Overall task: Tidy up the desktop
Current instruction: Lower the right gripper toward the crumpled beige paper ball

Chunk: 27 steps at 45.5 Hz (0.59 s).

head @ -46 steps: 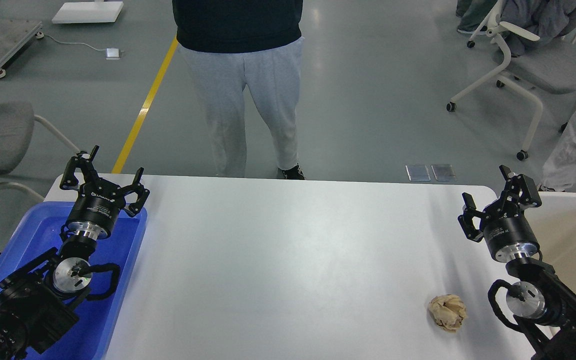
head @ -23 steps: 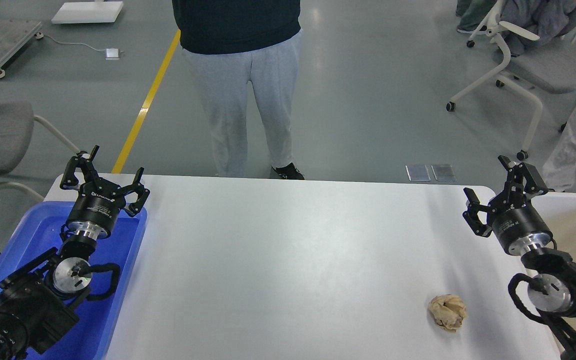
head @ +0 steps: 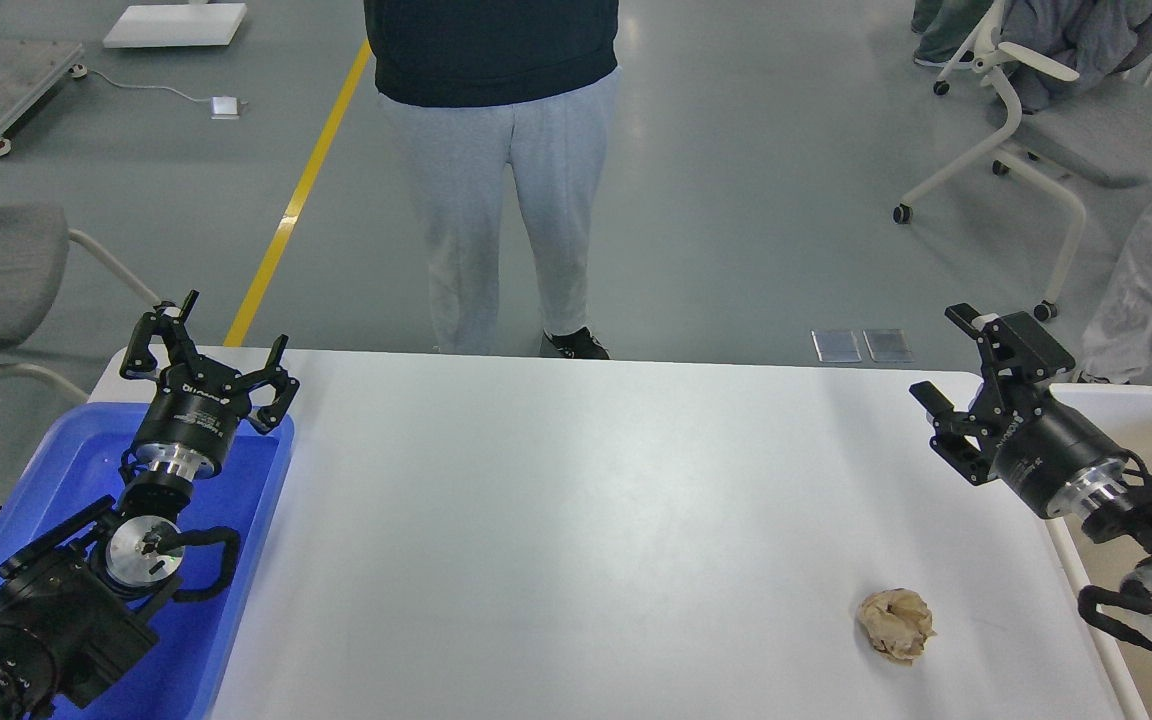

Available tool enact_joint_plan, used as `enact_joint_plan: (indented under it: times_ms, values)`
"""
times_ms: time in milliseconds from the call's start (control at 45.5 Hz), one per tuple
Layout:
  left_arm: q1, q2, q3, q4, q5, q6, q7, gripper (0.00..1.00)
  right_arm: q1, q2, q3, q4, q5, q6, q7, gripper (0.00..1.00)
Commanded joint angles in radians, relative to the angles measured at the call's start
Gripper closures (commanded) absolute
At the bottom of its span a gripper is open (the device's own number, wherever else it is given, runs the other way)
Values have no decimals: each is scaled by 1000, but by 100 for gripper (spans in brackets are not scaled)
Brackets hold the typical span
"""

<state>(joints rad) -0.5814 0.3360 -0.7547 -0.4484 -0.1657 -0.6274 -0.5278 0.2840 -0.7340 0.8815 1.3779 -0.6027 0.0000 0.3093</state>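
Observation:
The white desktop (head: 576, 500) fills the middle of the head view. A crumpled beige paper ball (head: 896, 624) lies on it near the front right. My left gripper (head: 231, 335) is open and empty, held above the far end of the blue tray (head: 46, 470) at the desktop's left edge. My right gripper (head: 944, 352) is open and empty, raised over the desktop's far right corner, well behind the paper ball.
A beige white-rimmed bin (head: 1126, 410) stands at the right of the desktop, under my right arm. A person in grey trousers (head: 501, 190) stands just beyond the far edge. Office chairs (head: 1036, 110) stand on the floor at back right.
My right arm has swung out to the right over the beige bin and its gripper has tilted leftward. The person has shifted slightly right. My left arm and the paper ball have not moved.

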Motion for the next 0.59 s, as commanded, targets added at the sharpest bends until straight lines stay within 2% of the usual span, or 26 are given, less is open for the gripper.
enact_joint_plan:
  times_ms: [0, 264, 374, 440, 571]
  values:
    - [0, 0, 0, 0, 0, 0, -1, 0, -5, -122, -127, 116, -273, -2, -4, 0]
    - [0, 0, 0, 0, 0, 0, 0, 0, 24, -205, -219, 124, -574, 5, -6, 0]
    - [0, 0, 0, -1, 0, 0, 0, 0, 104, -265, -396, 119, -729, 64, -7, 0]
    - [0, 0, 0, 0, 0, 0, -1, 0, 213, -266, -554, 112, -759, 66, -7, 0]
    - [0, 0, 0, 0, 0, 0, -1, 0, 345, -275, -719, 86, -814, 68, -9, 0]
